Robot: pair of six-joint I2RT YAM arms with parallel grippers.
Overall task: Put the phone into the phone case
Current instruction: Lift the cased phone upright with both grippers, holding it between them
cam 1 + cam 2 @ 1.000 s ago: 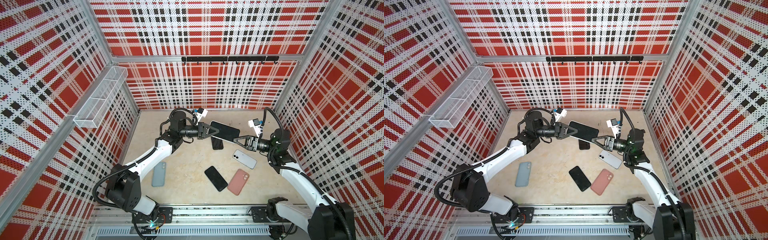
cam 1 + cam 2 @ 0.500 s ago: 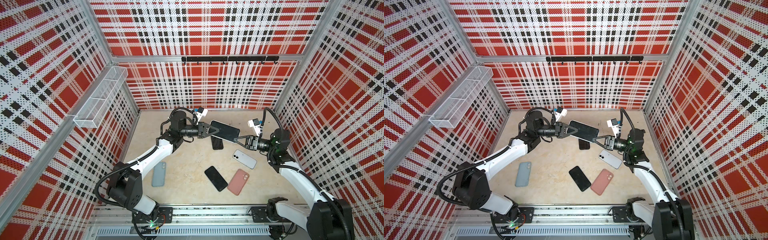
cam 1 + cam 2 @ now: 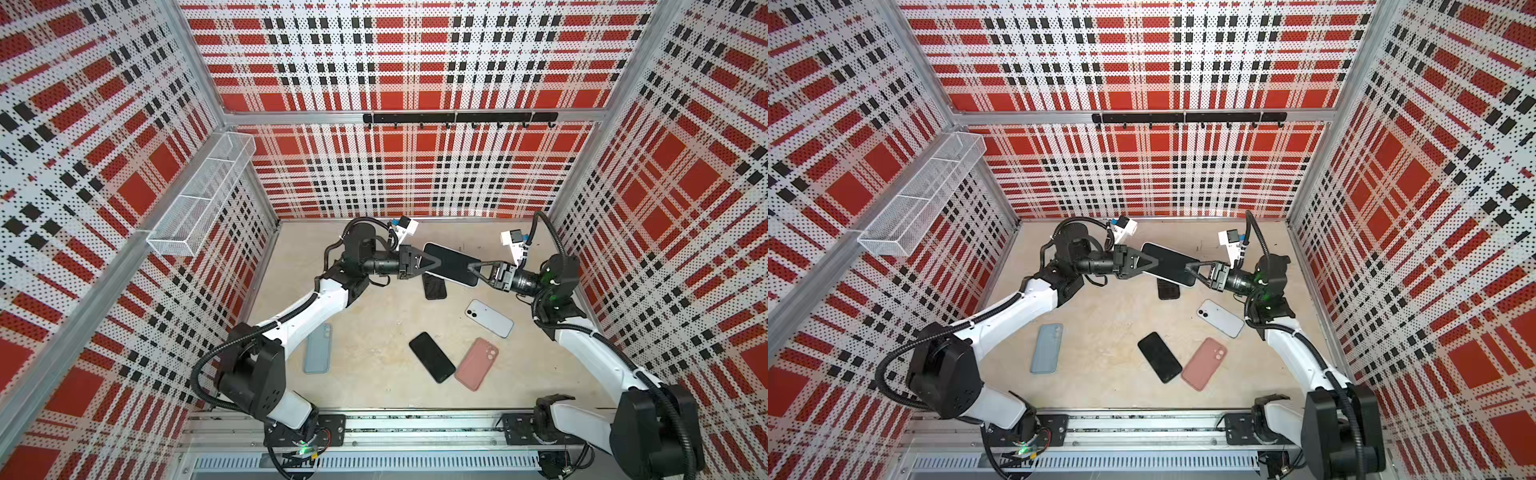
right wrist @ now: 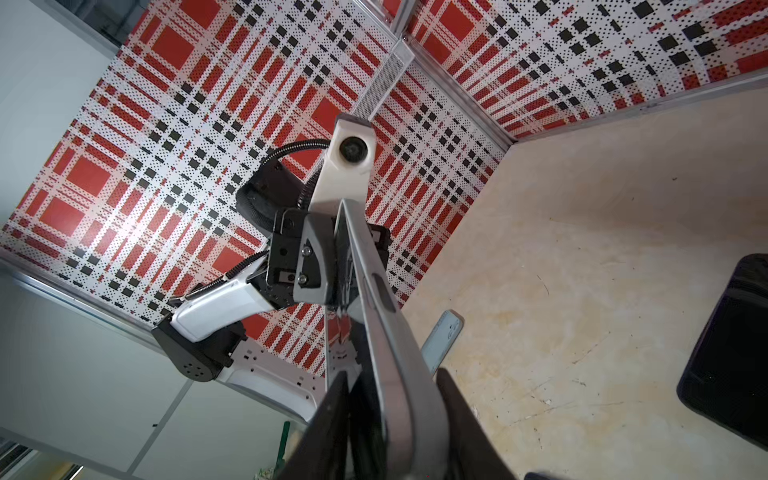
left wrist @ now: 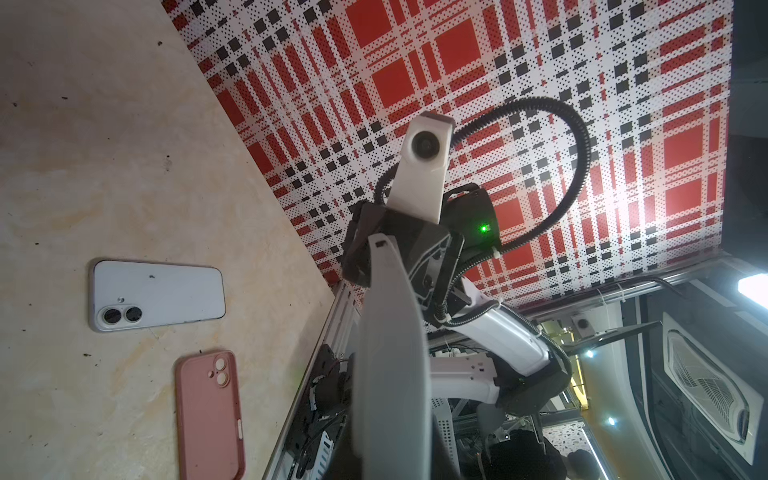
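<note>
Phone [image 3: 452, 266] aloft, screen up; left pincer [image 3: 430, 262] pinches one end, right pincer [image 3: 474, 269] is still closing around the other. Judgement: release one side only when the other grips firmly; black case [image 3: 434, 287] lies beneath.

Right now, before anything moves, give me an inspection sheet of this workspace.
Surface: beige table, scuffed, speckled.
Job's things: held phone in the air, screen up; black case on the table beneath it; black phone, pink case, white phone face down, blue-grey case lie on the table.
Clutter: nothing seen.
Hands: left hand shut on an end of the held phone, right hand still closing around the other end.
Cables: black conduit loops on each arm, clear of the phones.
Surroundings: plaid perforated walls, wire basket, hook rail.
</note>
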